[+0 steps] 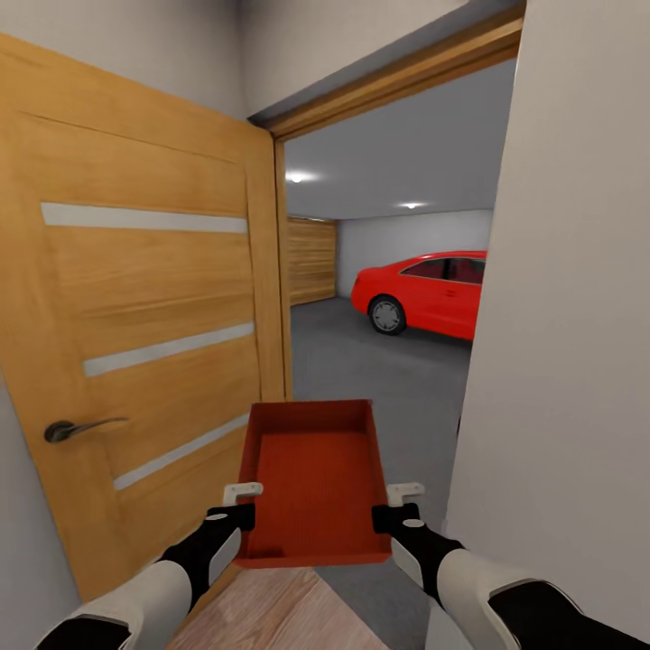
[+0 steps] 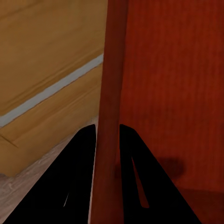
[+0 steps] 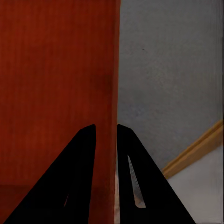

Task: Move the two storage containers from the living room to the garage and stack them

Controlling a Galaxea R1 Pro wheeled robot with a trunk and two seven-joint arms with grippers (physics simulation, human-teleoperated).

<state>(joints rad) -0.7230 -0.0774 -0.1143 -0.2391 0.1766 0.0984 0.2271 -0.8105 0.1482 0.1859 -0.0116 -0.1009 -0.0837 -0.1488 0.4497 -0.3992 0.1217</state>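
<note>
Both grippers carry one storage container at the garage doorway.
Left gripper fingers pinch its left wall, right gripper fingers its right wall; storage container hangs between them, red car far right.

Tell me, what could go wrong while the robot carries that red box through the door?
The storage container hangs between two thin-wall pinches, the left gripper and right gripper each clamped on one side wall; a jolt might let it slip. The gap between the open wooden door and the white wall looks narrow, so an elbow or the box could bump.
</note>
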